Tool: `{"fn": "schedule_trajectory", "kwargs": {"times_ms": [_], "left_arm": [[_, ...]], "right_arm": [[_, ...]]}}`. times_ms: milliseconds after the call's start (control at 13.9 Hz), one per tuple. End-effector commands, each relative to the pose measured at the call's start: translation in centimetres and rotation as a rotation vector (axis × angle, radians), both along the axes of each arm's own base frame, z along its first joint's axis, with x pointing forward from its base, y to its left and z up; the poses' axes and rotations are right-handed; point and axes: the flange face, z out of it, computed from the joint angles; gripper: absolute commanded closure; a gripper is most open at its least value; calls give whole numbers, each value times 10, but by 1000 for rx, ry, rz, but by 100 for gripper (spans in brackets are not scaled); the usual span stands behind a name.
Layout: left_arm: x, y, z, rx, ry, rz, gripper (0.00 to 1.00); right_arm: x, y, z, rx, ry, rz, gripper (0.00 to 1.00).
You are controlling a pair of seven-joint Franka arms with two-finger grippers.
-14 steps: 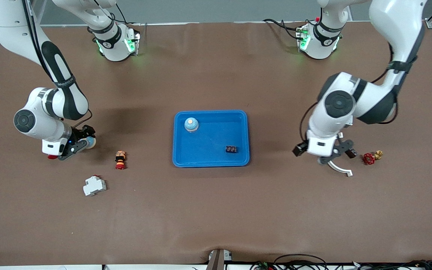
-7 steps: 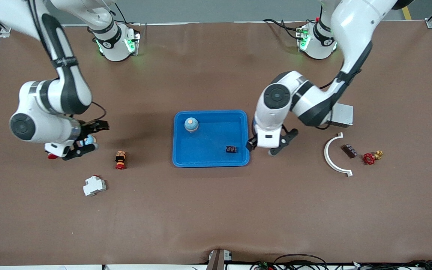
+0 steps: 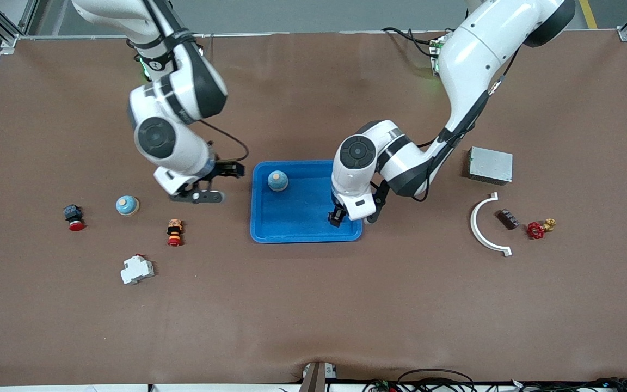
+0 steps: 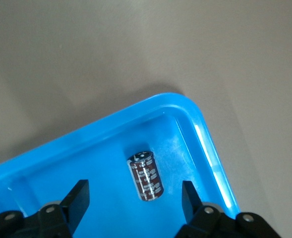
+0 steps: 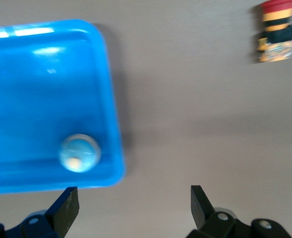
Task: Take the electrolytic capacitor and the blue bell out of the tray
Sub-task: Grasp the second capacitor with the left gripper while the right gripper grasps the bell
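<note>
A dark brown capacitor (image 4: 146, 176) lies in the blue tray (image 3: 302, 166), in the corner nearest the front camera at the left arm's end. My left gripper (image 3: 340, 215) (image 4: 134, 189) hangs low over it, open, one finger on each side, neither touching. A blue bell (image 3: 277, 181) (image 5: 79, 152) stands in the tray's corner toward the right arm's base. My right gripper (image 3: 221, 183) (image 5: 134, 191) is open and empty over bare table beside the tray (image 5: 111, 99). A second blue bell (image 3: 127, 204) sits on the table at the right arm's end.
At the right arm's end lie a red push button (image 3: 74, 218), a red-yellow button (image 3: 174, 232) (image 5: 276, 32) and a white breaker (image 3: 137, 269). At the left arm's end are a grey box (image 3: 490, 165), a white curved piece (image 3: 479, 226), another brown capacitor (image 3: 508, 219) and a red valve (image 3: 535, 230).
The left arm swung from the white curved piece over to the capacitor in the tray. The right arm drew away from the bell on the table and moved beside the tray.
</note>
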Motion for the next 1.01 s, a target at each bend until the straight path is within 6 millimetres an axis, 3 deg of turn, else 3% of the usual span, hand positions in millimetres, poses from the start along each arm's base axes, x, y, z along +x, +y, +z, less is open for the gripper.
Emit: {"fn": "schedule_trajectory", "kwargs": {"times_ms": [0, 216, 577, 649, 794, 938], "left_arm": [[2, -8, -20, -5, -20, 64, 19], [-7, -13, -42, 4, 5, 58, 23], [-6, -15, -46, -17, -2, 56, 45], [-7, -15, -48, -16, 1, 54, 59], [-6, -16, -45, -19, -3, 50, 100], [-4, -16, -32, -24, -22, 46, 100]], "right_arm": [[-20, 49, -21, -3, -36, -75, 0], [-35, 79, -53, -8, -60, -53, 0], [-44, 90, -87, -15, -78, -43, 0], [-43, 91, -95, -14, -89, -49, 0], [-46, 97, -112, -19, -98, -59, 0], [-49, 102, -125, -23, -107, -70, 0]]}}
